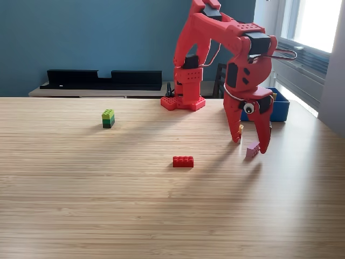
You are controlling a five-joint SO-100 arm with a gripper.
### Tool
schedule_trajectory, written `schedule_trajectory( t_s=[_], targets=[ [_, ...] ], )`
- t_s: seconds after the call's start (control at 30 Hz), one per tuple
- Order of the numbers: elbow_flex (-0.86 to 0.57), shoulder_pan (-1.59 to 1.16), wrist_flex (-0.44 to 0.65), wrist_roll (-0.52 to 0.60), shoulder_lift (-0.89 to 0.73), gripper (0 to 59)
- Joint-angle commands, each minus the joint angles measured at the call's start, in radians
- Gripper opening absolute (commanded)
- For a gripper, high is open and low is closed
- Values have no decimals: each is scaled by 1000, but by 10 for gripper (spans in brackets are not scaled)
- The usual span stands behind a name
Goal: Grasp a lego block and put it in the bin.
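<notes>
Four blocks lie on your table (pixel 81 205): a red block (pixel 183 161) at centre, a green stacked block (pixel 108 118) at its 10 o'clock, a pink block (pixel 252 150) and a small orange block (pixel 241 129) at its 3 o'clock. Your pincer (pixel 250 144) stands open, tips down, the pink block touching one tip. The blue bin (pixel 281 109) sits behind the arm, at 2 o'clock.

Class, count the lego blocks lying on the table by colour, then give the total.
Green, a light piece stacked on a dark one: 1
Red block: 1
Pink block: 1
Orange block: 1
Total: 4
The pink block lies by the open jaws of the gripper.
</notes>
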Motion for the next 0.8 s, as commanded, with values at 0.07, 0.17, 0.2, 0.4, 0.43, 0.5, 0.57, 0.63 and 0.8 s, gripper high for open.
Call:
schedule_trajectory(
  t_s=[0.07,0.17,0.2,0.4,0.43,0.5,0.57,0.63,0.8],
  targets=[
    [-160,-5,37,11,-60,261],
    [-189,-14,40,15,-98,215],
    [-195,-17,40,20,-107,186],
    [-227,-23,48,66,-130,0],
    [-229,-25,48,72,-130,0],
    [-233,-23,49,87,-130,0],
    [-256,-21,72,104,-130,0],
    [-288,-18,106,126,-127,0],
    [-344,-14,166,167,-118,0]
  ],
)
